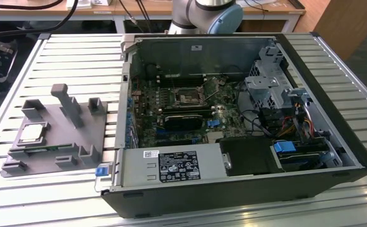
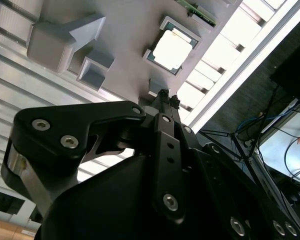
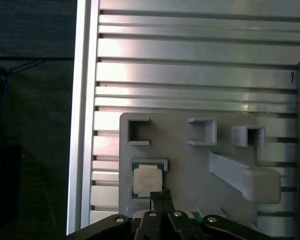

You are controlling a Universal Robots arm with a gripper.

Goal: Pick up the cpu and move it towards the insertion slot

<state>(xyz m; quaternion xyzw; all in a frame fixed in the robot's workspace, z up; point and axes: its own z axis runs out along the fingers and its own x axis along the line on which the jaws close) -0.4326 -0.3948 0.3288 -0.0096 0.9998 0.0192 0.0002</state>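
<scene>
The cpu [image 1: 31,134] is a small silvery square lying flat in a recess of the grey tray [image 1: 76,142], on the exterior view's left. Both wrist views look down on it, cpu [image 2: 172,50] and cpu [image 3: 147,181]. My gripper [image 3: 160,194] hangs well above the tray, close to the chip's edge in the picture and not touching it. Its black fingers [image 2: 165,97] are pressed together with nothing between them. The insertion slot [image 1: 188,98] is a square metal-framed socket on the motherboard inside the open computer case.
The open black computer case [image 1: 335,142] takes up the middle and right of the slatted aluminium table [image 1: 76,52]. The tray carries a tall grey post [image 1: 67,105], several small block holders and a narrow green memory stick [image 1: 44,149]. A dark floor lies past the table edge [image 3: 82,100].
</scene>
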